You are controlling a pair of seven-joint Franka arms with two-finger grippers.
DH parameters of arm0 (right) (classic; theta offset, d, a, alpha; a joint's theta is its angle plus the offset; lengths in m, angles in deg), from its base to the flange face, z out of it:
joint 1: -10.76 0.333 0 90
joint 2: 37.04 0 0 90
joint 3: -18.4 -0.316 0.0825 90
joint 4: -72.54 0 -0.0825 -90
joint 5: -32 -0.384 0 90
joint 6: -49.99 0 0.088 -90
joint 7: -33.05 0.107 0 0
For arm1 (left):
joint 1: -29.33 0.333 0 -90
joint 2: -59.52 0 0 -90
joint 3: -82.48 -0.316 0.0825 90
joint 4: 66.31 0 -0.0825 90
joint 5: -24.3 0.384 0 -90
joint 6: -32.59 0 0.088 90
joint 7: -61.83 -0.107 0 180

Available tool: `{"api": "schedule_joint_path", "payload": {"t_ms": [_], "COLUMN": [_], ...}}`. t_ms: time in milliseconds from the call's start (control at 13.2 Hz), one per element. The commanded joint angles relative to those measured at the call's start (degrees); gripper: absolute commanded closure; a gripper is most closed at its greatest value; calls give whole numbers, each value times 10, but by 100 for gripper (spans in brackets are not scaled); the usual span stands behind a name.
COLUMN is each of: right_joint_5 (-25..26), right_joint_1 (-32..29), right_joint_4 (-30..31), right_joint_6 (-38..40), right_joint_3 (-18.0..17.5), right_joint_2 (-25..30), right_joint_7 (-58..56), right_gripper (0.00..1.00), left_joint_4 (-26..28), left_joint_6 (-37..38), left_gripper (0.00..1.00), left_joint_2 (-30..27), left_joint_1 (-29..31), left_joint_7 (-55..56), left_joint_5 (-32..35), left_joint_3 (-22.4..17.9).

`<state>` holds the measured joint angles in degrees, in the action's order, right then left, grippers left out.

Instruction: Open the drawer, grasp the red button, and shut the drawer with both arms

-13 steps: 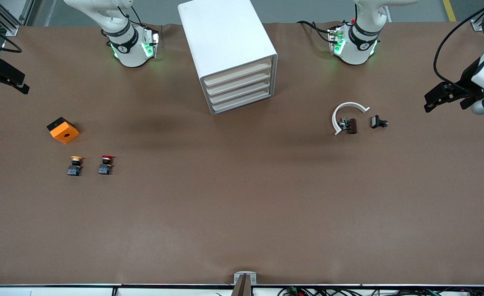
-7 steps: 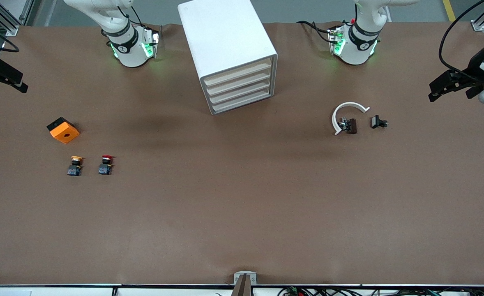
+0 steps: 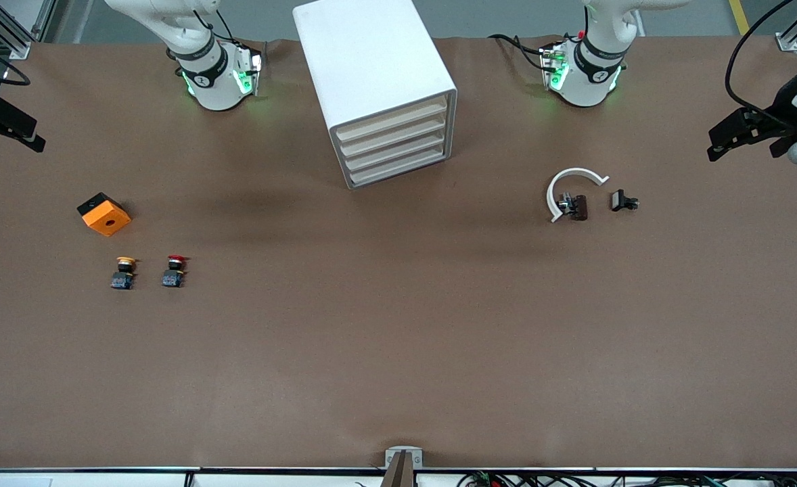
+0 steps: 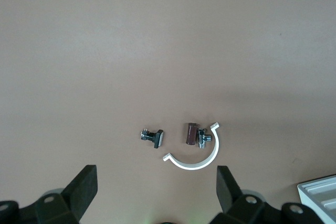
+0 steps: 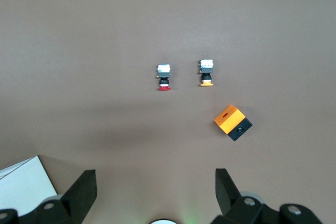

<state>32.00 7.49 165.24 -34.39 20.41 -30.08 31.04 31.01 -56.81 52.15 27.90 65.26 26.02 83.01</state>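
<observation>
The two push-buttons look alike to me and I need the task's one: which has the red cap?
The red-capped button, lying nearer the cabinet; its twin, the yellow-capped button, lies beside it, closer to the orange cube.

White cabinet (image 3: 375, 88) stood between arm bases, all four drawers (image 3: 393, 145) shut; red-capped button (image 3: 174, 270) sat beside yellow-capped button (image 3: 124, 272), orange cube (image 3: 103, 214) near; left gripper (image 3: 743, 132) and right gripper (image 3: 6, 125) hung spread wide at table ends

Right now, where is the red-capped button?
In the front view the red-capped button lies on the table toward the right arm's end, beside the yellow-capped button, nearer the camera than the orange-and-black cube.
</observation>
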Motion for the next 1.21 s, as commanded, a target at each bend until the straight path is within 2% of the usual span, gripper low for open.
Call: {"api": "schedule_joint_path", "payload": {"t_ms": [0, 303, 832, 1135], "right_joint_5": [-17, -33, -27, 7], "right_joint_1": [-6, -23, -20, -17], "right_joint_4": [13, 13, -10, -9], "right_joint_6": [-4, 3, 8, 5], "right_joint_3": [-2, -1, -5, -6], "right_joint_2": [14, 17, 15, 15], "right_joint_7": [-4, -2, -5, -26], "right_gripper": [0, 0, 0, 0], "left_joint_4": [-14, -19, -20, -20], "left_joint_6": [13, 14, 14, 13], "left_gripper": [0, 0, 0, 0], "left_joint_2": [3, 5, 6, 7], "left_joint_1": [-3, -4, -4, -4], "left_joint_7": [-7, -4, 32, 27], "left_joint_5": [-10, -10, -11, -11], "left_joint_3": [-3, -2, -2, -2]}}
